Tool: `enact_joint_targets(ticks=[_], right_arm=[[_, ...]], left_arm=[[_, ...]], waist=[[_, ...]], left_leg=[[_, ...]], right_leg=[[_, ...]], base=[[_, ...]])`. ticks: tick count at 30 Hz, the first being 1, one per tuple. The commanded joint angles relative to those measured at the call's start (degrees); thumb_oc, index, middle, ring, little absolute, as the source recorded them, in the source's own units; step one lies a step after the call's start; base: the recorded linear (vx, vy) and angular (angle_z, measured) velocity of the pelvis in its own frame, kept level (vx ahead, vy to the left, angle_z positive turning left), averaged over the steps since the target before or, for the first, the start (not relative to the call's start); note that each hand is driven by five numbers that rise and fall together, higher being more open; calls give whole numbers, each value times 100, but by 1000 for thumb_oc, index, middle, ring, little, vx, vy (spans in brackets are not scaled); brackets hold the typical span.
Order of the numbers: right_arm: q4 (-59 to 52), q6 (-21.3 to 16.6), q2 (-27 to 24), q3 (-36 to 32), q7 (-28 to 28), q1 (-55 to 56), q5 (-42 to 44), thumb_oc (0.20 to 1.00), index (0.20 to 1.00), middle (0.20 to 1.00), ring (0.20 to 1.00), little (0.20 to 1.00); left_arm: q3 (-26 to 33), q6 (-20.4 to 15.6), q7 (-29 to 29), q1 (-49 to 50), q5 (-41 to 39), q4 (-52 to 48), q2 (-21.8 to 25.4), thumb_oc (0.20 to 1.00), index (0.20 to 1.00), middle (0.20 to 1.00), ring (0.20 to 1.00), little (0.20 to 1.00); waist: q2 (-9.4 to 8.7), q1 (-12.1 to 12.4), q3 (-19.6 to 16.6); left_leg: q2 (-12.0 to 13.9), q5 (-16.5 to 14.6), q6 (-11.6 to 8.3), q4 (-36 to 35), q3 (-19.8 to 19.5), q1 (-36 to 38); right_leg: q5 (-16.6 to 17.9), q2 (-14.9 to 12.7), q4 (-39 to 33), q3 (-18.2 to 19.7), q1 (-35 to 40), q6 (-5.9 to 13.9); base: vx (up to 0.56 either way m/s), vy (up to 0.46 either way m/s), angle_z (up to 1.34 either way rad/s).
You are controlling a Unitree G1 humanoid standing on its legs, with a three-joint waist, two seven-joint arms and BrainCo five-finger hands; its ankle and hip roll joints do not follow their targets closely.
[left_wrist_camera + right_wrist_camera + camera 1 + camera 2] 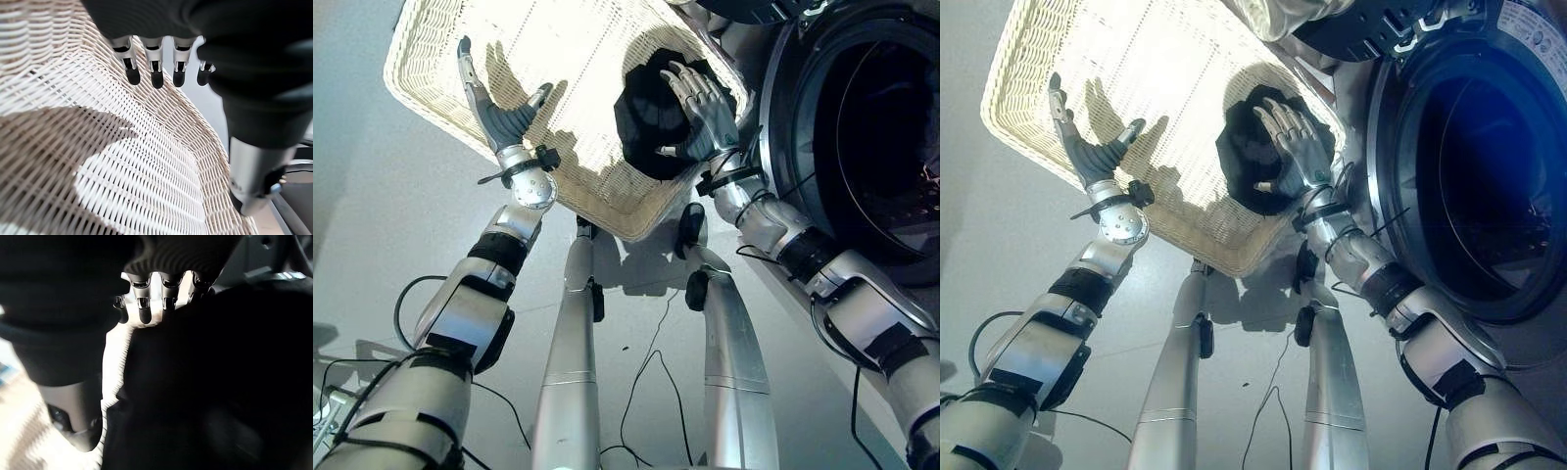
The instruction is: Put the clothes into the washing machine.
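Over the pale floor (372, 245), the left hand (499, 117) hung with fingers spread and straight above the white wicker basket (440, 49), whose woven bottom lay bare beneath it. Near the basket's right rim, a black garment (651, 122) sat bunched; the right hand (705, 108) rested on it, fingers relaxed and uncurled. Just beside, the washing machine's dark drum (881, 147) stood open.

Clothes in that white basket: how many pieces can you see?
1. A black garment lies in the wicker basket, at the end nearest the washing machine, under the right hand. The left hand hovers open over bare weave. Its folds could hide another piece.
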Motion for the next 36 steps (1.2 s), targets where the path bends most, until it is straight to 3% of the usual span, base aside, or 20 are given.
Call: enact_joint_targets(ticks=[1, 6, 13, 15, 31, 34, 36], right_arm=[[345, 373, 82, 288, 303, -129, 211, 1000, 1000, 1000, 1000, 1000], [930, 721, 185, 424, 723, -313, -1, 1000, 1000, 1000, 1000, 1000], [1432, 925, 215, 581, 1112, -327, -499, 1000, 1000, 1000, 1000, 1000], [1600, 886, 221, 632, 1146, -341, -711, 200, 200, 200, 200, 200], [1921, 578, 209, 582, 771, -284, -1058, 200, 200, 200, 200, 200], [1923, 499, 190, 565, 747, -251, -871, 200, 200, 200, 200, 200], [1837, 332, 178, 498, 834, -183, 50, 200, 200, 200, 200, 200]], left_arm=[[140, -290, 17, -322, -99, 284, -173, 1000, 1000, 1000, 1000, 1000], [53, -351, 42, -410, -143, 371, -208, 1000, 1000, 1000, 1000, 1000], [-16, -336, 113, -448, -138, 356, -251, 1000, 1000, 1000, 1000, 1000], [-33, -377, 112, -458, -142, 391, -259, 1000, 1000, 1000, 1000, 1000], [18, -455, 189, -376, -33, 326, -311, 1000, 1000, 1000, 1000, 1000], [4, -438, 213, -359, -36, 298, -315, 1000, 1000, 1000, 1000, 1000], [-12, -390, 238, -330, -41, 227, -319, 1000, 1000, 1000, 1000, 1000]], waist=[[312, -100, -106], [358, -53, -106], [369, -39, -106], [383, -41, -106], [418, -39, -106], [422, -44, -106], [424, -47, -106]], left_leg=[[-321, -976, -30, 963, 182, -129], [-333, -947, -21, 970, 175, -162], [-330, -910, -9, 958, 179, -181], [-335, -909, -4, 965, 169, -187], [-353, -885, 13, 1014, 150, -222], [-351, -881, 19, 1004, 147, -220], [-342, -868, 22, 994, 150, -217]], right_leg=[[930, 285, -1619, -209, 626, 640], [936, 285, -1579, -231, 587, 629], [965, 298, -1581, -238, 574, 632], [970, 300, -1570, -231, 564, 632], [1002, 329, -1519, -180, 524, 635], [1017, 330, -1521, -180, 514, 635], [1022, 329, -1512, -188, 513, 628]], base=[[17, -4, 4], [0, 0, 0], [0, 0, 0], [0, 0, 0], [0, 0, 0], [0, 0, 0], [0, 0, 0]])
